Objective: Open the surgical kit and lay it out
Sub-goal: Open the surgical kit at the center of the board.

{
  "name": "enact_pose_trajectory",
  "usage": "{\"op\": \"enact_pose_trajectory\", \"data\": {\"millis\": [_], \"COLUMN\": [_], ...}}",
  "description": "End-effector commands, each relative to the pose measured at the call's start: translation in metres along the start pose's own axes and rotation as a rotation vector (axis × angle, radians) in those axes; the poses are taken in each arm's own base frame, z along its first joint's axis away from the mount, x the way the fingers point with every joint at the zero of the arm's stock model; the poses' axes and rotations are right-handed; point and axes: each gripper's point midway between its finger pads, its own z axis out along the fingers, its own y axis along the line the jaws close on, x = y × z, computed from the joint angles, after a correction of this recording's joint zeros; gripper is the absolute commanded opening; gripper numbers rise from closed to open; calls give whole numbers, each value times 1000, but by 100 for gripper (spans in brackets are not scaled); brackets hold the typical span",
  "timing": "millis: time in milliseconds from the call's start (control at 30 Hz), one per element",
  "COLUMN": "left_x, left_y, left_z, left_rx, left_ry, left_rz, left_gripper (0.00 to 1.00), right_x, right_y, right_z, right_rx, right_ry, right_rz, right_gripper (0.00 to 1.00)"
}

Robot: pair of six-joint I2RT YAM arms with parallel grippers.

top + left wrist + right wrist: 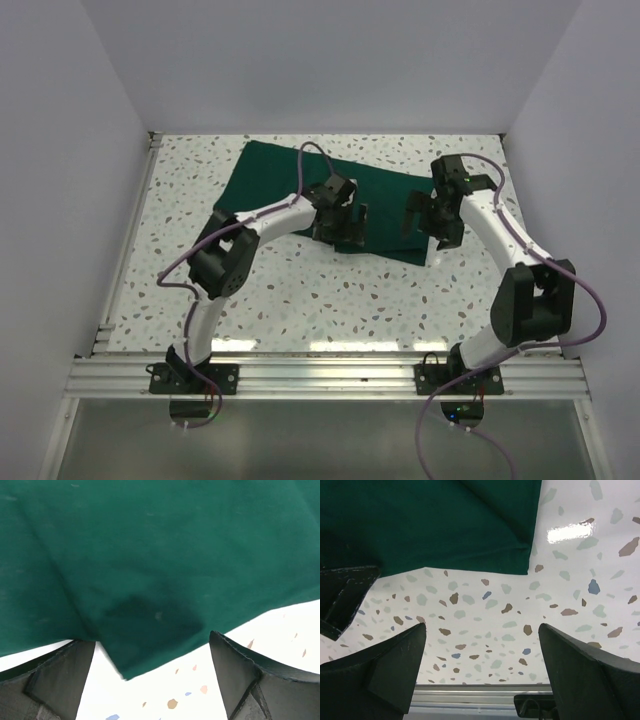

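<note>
Left hand (149,640), right hand (482,626), both apart, at edges of green wrap (290,170); contents hidden.

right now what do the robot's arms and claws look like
The left arm and right arm have white tubular links, black joint housings and black base plates, with a purple cable looping along each. The left claw and right claw are matte black, with two broad wedge-shaped fingers.

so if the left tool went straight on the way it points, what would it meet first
Probably the dark green cloth: its folded corner lies dead ahead of the open left tool, on the speckled table. Depth is unclear.
</note>
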Motion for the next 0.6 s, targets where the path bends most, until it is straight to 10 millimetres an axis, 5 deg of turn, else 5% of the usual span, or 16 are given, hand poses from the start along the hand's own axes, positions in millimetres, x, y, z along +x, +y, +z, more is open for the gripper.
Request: {"op": "enact_pose_trajectory", "data": {"millis": [0, 333, 500, 567], "left_x": [4, 18, 21, 18], "left_y": [-19, -38, -36, -35], "left_z": [12, -9, -12, -14], "left_rx": [33, 42, 41, 32], "left_ry": [9, -5, -6, -22], "left_rz": [-46, -52, -69, -72], "left_gripper": [100, 93, 48, 42], "right_x": [2, 14, 18, 18], "right_y": [0, -4, 1, 3], "right_z": [-17, -23, -26, -29], "right_rx": [-29, -43, -58, -59], "right_ry": [-43, -50, -55, -61], "right_rz": [-21, -26, -39, -49], "right_gripper": [98, 98, 98, 98]}}
